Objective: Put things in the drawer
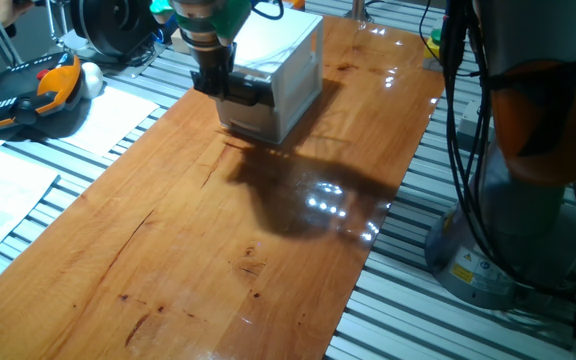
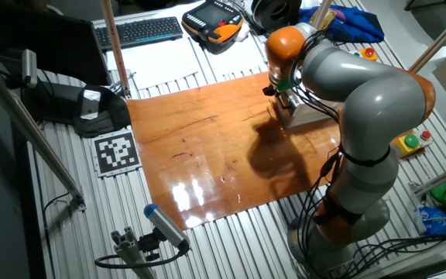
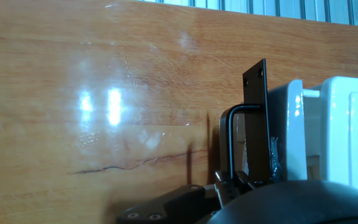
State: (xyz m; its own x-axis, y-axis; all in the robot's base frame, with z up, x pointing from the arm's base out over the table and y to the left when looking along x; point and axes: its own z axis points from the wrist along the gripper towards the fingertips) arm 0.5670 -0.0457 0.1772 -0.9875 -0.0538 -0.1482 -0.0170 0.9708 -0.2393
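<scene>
The white cabinet [image 1: 286, 75] stands at the far end of the wooden table [image 1: 218, 230]. It also shows in the hand view [image 3: 347, 137], and the arm mostly hides it in the other fixed view [image 2: 307, 118]. Its upper drawer [image 3: 294, 134] is pulled out a little, with a gap behind the white front. My gripper [image 1: 214, 82] is at the drawer's dark handle bar [image 3: 257, 118]. In the hand view my gripper [image 3: 234, 182] has its fingertips close together at the handle's lower end. No beige cube shows in any view.
A teach pendant [image 1: 28, 95] and papers [image 1: 8, 185] lie left of the table on the slatted bench. The arm's base [image 1: 528, 150] stands to the right. A marker tag [image 2: 117, 151] and a keyboard [image 2: 138, 31] lie off the table.
</scene>
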